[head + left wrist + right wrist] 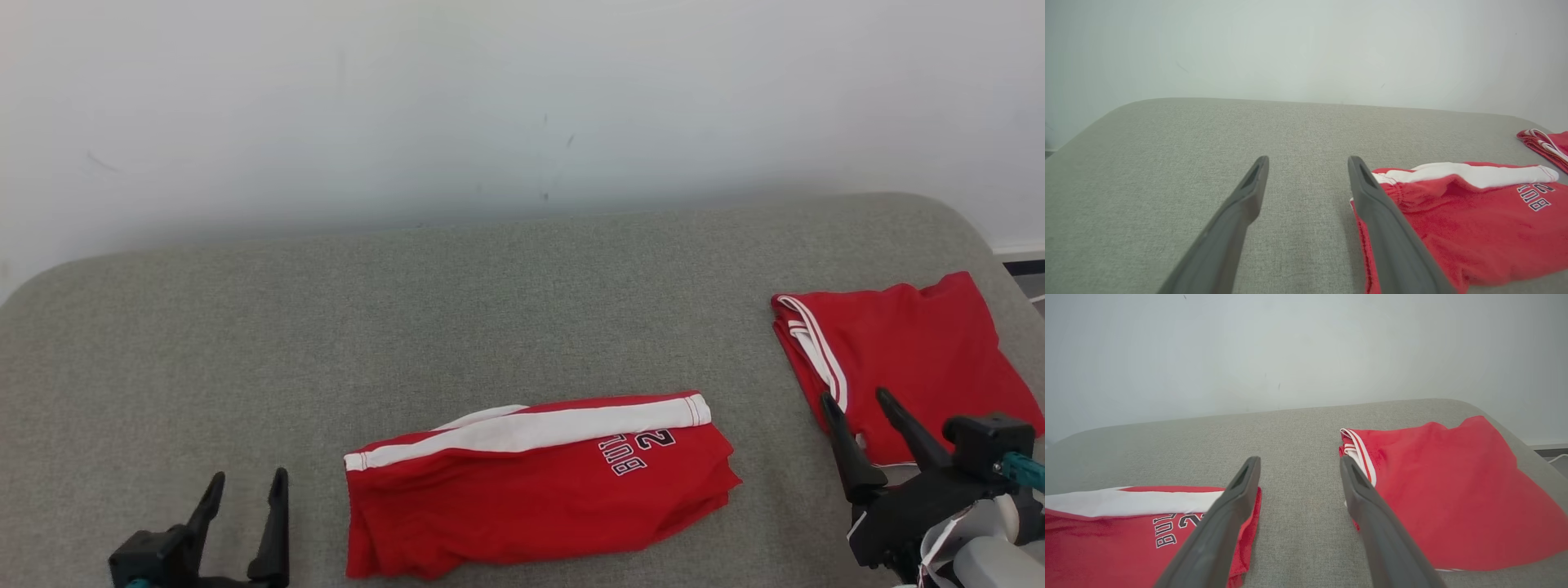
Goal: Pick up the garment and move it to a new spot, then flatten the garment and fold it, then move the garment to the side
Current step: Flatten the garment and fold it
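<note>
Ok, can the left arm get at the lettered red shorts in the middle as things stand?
Probably yes. The left gripper is open, just left of the lettered red shorts, with bare grey cushion between them and nothing in the way.

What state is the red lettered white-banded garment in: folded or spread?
Folded: the red lettered garment with the white band lies as a compact rectangle on the grey fabric surface, layered edges stacked at one end.

Right gripper (pixel 1299 459), seemingly above plain red garment
</note>
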Tool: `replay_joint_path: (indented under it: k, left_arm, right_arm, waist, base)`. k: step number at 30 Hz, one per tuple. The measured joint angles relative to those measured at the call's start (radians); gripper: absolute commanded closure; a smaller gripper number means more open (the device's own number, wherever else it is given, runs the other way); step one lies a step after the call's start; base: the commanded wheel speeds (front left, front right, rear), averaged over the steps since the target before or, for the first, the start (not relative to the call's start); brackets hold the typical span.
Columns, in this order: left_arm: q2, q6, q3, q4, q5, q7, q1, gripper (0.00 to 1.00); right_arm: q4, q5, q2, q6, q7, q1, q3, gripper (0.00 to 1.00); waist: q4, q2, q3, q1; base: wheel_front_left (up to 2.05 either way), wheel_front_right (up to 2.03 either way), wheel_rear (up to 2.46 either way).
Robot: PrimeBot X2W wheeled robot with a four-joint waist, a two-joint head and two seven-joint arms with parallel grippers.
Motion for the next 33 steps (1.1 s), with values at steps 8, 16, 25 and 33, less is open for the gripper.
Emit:
replay_joint_path:
  k: [8, 16, 25, 33]
  left_arm:
    - [-0.029, 0.000, 0.099, 0.000, 0.064, 0.000, 0.037, 0.00]
    - [-0.059, 0.000, 0.152, -0.024, 0.114, -0.001, 0.044, 0.00]
    - [-0.087, 0.000, 0.189, -0.042, 0.166, -0.001, 0.063, 0.00]
    - [-0.111, 0.000, 0.214, -0.067, 0.184, -0.001, 0.083, 0.00]
  right_arm:
    - [-0.034, -0.051, -0.008, -0.023, -0.004, 0.058, -0.075, 0.00]
    - [-0.070, -0.094, 0.006, -0.027, -0.007, 0.085, -0.127, 0.00]
    - [-0.099, -0.138, 0.025, -0.034, -0.007, 0.100, -0.167, 0.00]
    - [-0.121, -0.167, 0.041, -0.034, -0.007, 0.119, -0.198, 0.00]
  waist:
    - [-0.018, 0.0000, 0.011, 0.0000]
    - [-0.024, 0.0000, 0.013, 0.0000]
    - [-0.029, 0.0000, 0.012, 0.0000]
    - [-0.033, 0.0000, 0.008, 0.0000]
  base:
    - [0.00, 0.00, 0.00]
    - [0.00, 0.00, 0.00]
    - [0.00, 0.00, 0.00]
    - [0.00, 0.00, 0.00]
